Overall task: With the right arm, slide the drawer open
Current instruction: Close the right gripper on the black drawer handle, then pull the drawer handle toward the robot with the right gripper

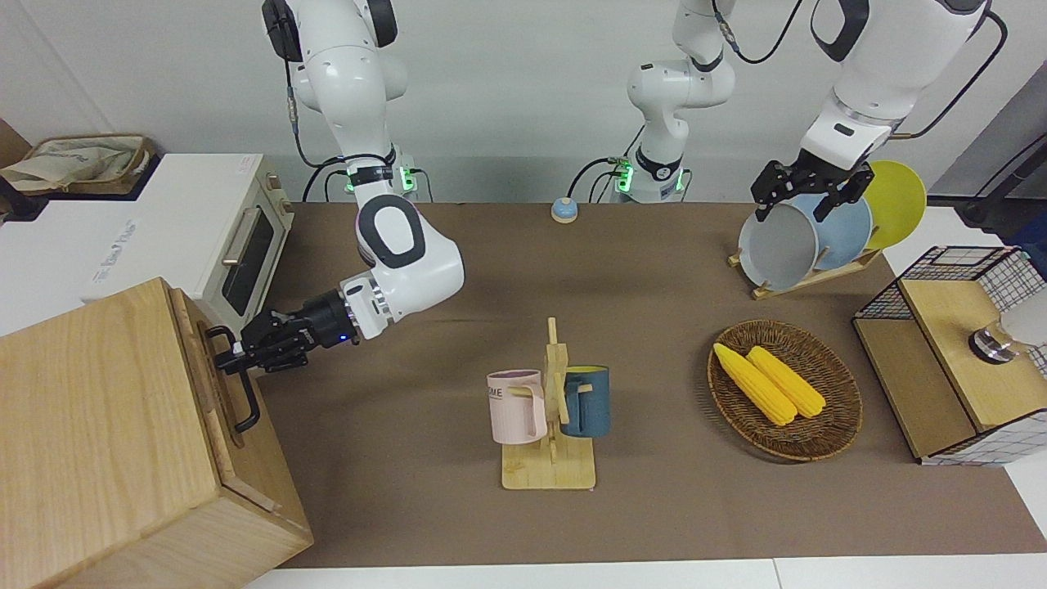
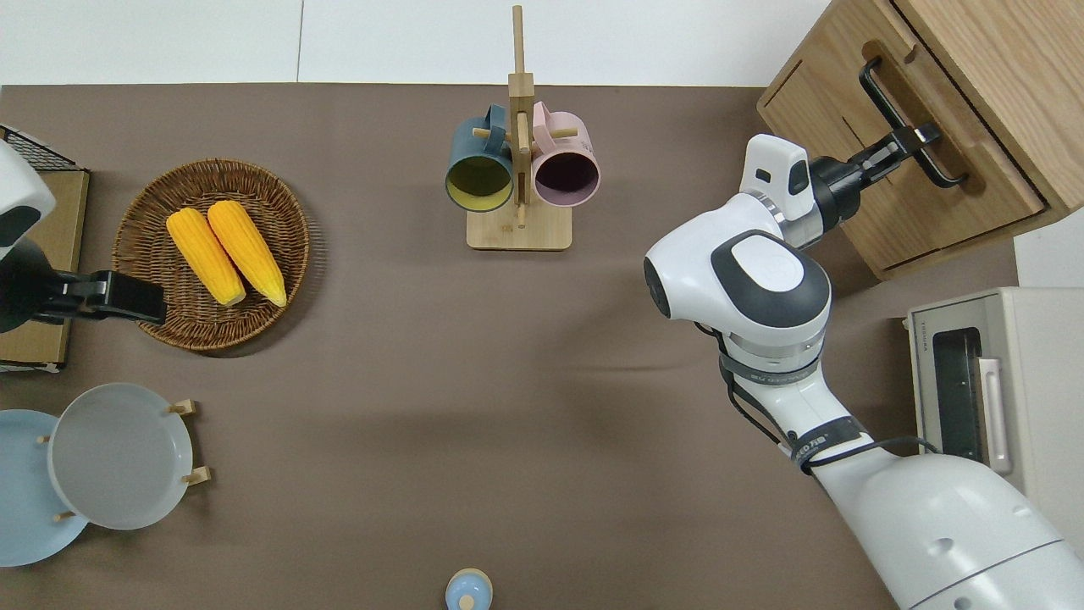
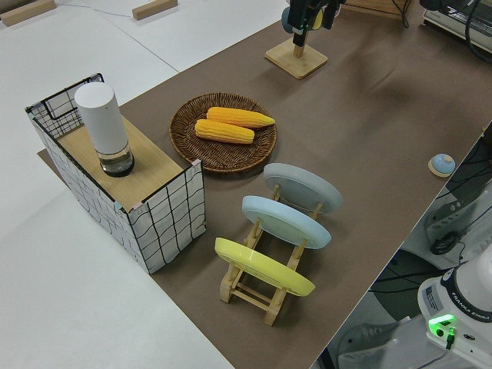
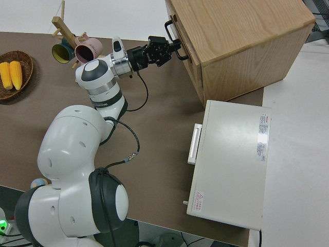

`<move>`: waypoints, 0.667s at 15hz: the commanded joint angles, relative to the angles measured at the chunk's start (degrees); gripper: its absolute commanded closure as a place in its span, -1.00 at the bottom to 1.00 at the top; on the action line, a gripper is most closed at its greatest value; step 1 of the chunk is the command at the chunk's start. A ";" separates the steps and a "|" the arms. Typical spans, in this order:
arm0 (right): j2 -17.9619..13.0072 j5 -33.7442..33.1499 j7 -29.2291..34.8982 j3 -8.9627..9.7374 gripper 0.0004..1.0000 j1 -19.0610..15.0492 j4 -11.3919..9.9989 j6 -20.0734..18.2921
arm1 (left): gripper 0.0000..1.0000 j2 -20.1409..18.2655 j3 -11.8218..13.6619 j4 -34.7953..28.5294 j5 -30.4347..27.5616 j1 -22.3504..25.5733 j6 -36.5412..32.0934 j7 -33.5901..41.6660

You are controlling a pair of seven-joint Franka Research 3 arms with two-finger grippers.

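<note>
The light-wood cabinet (image 1: 98,425) stands at the right arm's end of the table. Its wide drawer (image 1: 214,393) looks shut, flush with the cabinet front, in the overhead view (image 2: 989,172) too. A black U-shaped handle (image 1: 245,401) runs along the drawer front. My right gripper (image 1: 231,354), with a blue light at its wrist, is shut on the handle near the end nearer the robots; it also shows in the overhead view (image 2: 920,135) and the right side view (image 4: 177,49). My left gripper (image 1: 792,209) is parked and open.
A white toaster oven (image 1: 229,237) stands beside the cabinet, nearer to the robots. A mug stand (image 1: 550,409) with two mugs is mid-table. A basket of corn (image 1: 842,413), a plate rack (image 1: 806,237) and a wire-mesh rack (image 1: 957,352) lie toward the left arm's end.
</note>
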 commanded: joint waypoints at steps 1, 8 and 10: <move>-0.20 0.42 -1.27 0.50 1.00 0.37 0.32 0.21 | -0.99 0.65 -0.37 1.49 0.98 0.22 -1.13 0.56; -0.29 4.29 -2.15 1.03 1.00 5.28 1.11 -3.04 | -0.99 0.65 -0.37 1.49 0.98 0.22 -1.13 0.56; -0.29 5.25 -2.15 1.12 1.00 6.95 1.20 -5.32 | -0.99 0.65 -0.37 1.49 0.98 0.22 -1.13 0.56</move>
